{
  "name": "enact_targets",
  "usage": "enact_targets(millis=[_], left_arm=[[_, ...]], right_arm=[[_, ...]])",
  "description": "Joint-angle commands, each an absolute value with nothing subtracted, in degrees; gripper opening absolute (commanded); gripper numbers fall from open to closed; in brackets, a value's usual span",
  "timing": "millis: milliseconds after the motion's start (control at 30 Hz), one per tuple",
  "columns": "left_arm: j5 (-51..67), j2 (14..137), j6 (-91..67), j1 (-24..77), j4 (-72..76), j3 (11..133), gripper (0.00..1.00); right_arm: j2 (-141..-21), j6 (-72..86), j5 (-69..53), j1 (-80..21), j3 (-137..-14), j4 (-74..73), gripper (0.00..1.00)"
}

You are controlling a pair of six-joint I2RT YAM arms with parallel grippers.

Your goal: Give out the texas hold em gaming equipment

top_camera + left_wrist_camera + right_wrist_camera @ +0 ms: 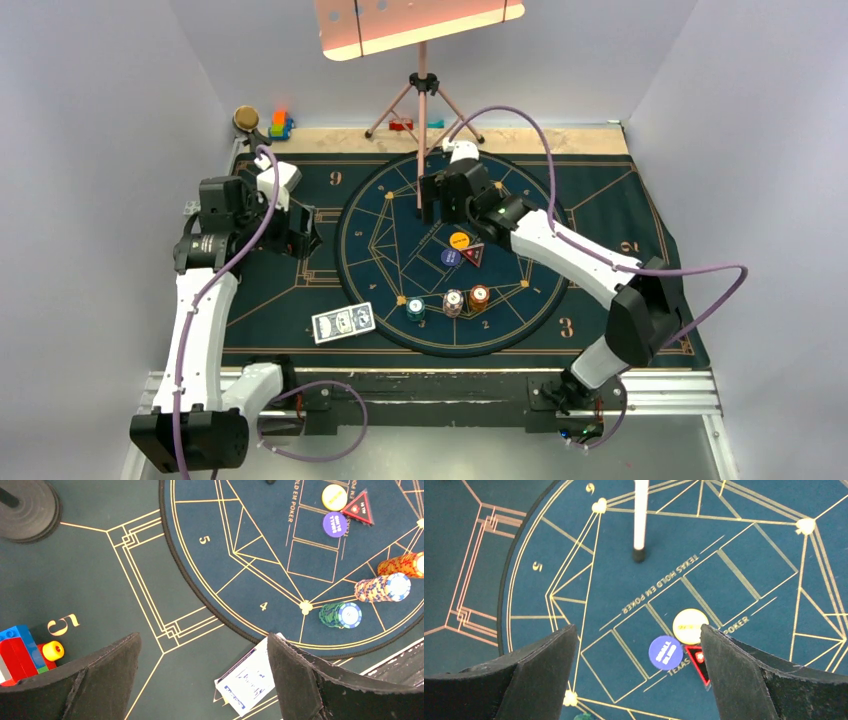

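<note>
Right wrist view: the right end effector is seen released, jaws spread wide, nothing held between them. Below it, on the round felt mat, the yellow disc, the dark blue disc and the red-edged triangular marker are clustered close together, just beside the finger at the view's right, the marker partly hidden by it. These 3 pieces are judged thin, stiff and light. Lying flat on felt, each would best be pinched across opposite edges, and some slipping is to be expected.

Over to the left wrist view: the left end effector is likewise released and empty. The play banknotes are found low between its fingers, close against the one at the view's right, just outside the round mat's rim. They are judged thin, slick and bendable, best taken across the long edges.

The teal chip stack, the mixed chip stack and the orange chip stack are seen in a row, well apart from both end effectors. They are judged rigid but easily toppled, so a low grip is advised.
</note>
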State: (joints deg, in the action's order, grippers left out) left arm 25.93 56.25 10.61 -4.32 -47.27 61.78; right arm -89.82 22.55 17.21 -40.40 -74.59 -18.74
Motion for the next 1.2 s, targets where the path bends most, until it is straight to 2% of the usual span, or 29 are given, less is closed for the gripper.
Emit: enact_targets(millis=[0, 167, 533, 767, 1167], left_arm=[[25.2, 57.1, 12.8, -4.2, -47.9, 62.1, 1.0], [28.3, 58.1, 15.1, -4.2, -49.3, 62.4, 1.0], [28.7, 57.9, 15.8, -4.1, -50.4, 63.3, 1.0], [28.3, 57.9, 15.5, -4.2, -50.4, 64.6, 1.0], [27.3, 59.1, 16.8, -4.2, -51.7, 66.3, 1.0]], right_arm=[[-90.3, 23.5, 17.6, -43.2, -72.3, -17.5, 0.96], [-95.4, 27.2, 18.3, -47.4, -71.3, -18.5, 0.97], [-100.4, 33.4, 14.1, -47.5, -68.4, -21.0, 0.95], [-104.5, 34.9, 13.2, -46.0, -68.9, -24.8, 0.95], [-103.8, 36.3, 14.4, -40.4, -64.3, -23.8, 0.95]])
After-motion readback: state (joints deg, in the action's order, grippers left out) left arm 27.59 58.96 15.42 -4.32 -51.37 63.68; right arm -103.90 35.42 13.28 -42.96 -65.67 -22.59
